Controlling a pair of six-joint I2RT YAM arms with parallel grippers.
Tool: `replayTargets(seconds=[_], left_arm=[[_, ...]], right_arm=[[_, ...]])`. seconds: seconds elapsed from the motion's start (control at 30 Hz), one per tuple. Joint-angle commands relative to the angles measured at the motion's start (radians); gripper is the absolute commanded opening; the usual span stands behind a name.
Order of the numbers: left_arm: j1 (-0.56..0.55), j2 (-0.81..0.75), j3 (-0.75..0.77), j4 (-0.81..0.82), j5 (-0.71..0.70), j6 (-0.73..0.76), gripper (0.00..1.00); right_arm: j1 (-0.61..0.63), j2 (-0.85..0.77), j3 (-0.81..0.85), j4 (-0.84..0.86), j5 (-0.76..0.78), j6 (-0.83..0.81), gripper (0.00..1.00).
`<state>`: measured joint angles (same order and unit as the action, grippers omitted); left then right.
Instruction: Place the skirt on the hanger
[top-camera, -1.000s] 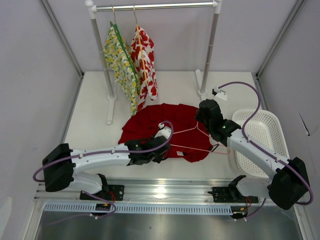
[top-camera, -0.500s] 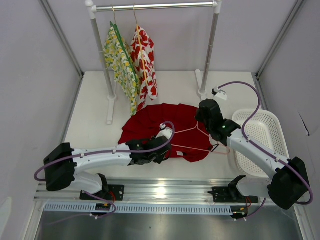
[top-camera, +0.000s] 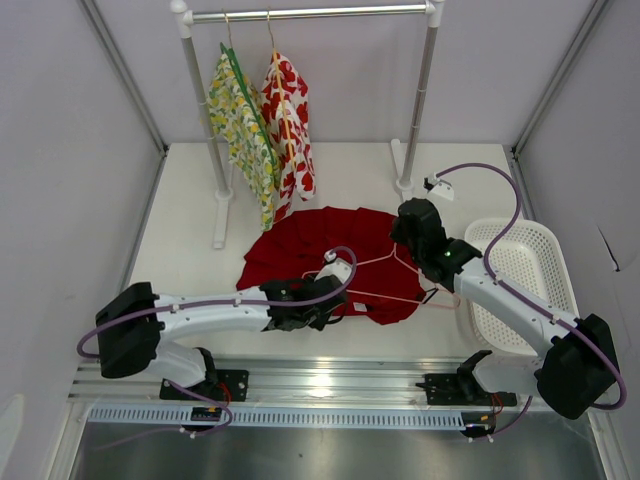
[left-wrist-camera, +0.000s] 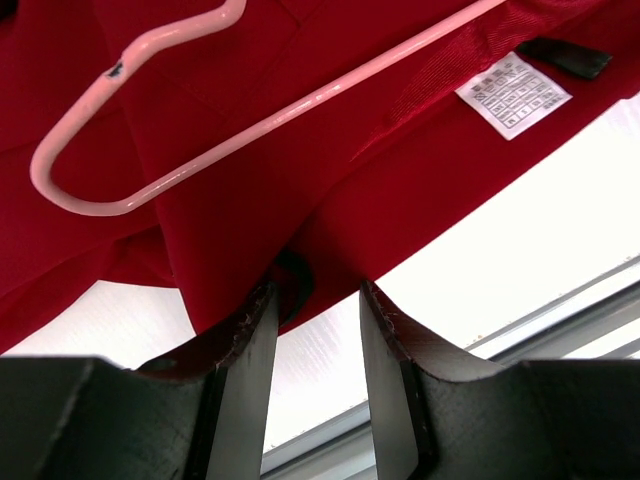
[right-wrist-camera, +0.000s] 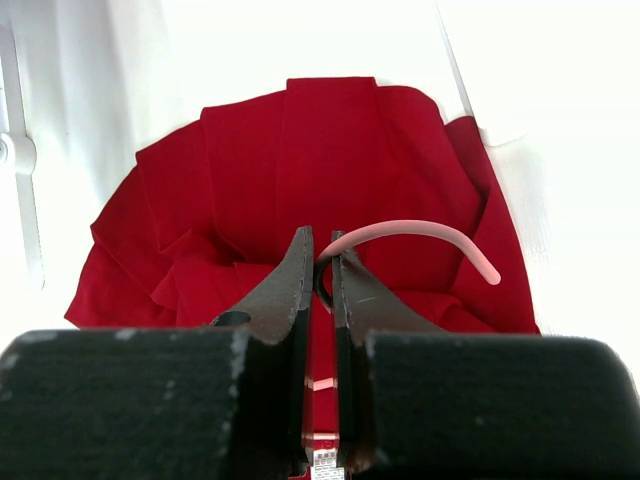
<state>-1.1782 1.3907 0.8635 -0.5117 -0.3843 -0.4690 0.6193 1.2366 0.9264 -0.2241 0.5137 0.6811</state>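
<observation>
Skirt (top-camera: 320, 250), spread mid-surface (top-camera: 190, 230). Hanger (right-wrist-camera: 410, 226) lying on it; my right pincer (right-wrist-camera: 320, 240) clenched on its hook. My left pincer (left-wrist-camera: 315, 290) parted at skirt's near hem.

I see one small white sewn-in care tag (left-wrist-camera: 513, 93) on the plain deep-red cloth skirt (left-wrist-camera: 300, 190); its print is too small to read.

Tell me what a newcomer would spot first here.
The deep-red skirt lies spread on the table, with the pale pink hanger across it. The right gripper is shut on the hanger's wire by the hook; the left gripper sits open at the skirt's near hem. Behind, a yellow-green floral garment and a red-flowered white garment hang on the rack.
</observation>
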Motion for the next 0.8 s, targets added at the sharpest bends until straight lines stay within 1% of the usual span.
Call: replayTargets(seconds=[0.0,0.4,0.6,0.77], left_arm=[[-0.001,0.024,0.04,0.01,-0.022,0.006,0.43],[0.029,0.051,0.04,0.038,-0.014,0.018,0.42],[0.037,0.064,0.042,0.035,-0.022,0.02,0.37],[0.038,0.067,0.045,0.03,-0.027,0.021,0.28]], right_arm=[[-0.006,-0.002,0.029,-0.009,0.017,0.002,0.0],[-0.006,-0.009,0.029,-0.012,0.016,0.001,0.0],[-0.007,-0.011,0.029,-0.012,0.017,0.001,0.0],[-0.006,-0.009,0.029,-0.014,0.017,0.001,0.0]])
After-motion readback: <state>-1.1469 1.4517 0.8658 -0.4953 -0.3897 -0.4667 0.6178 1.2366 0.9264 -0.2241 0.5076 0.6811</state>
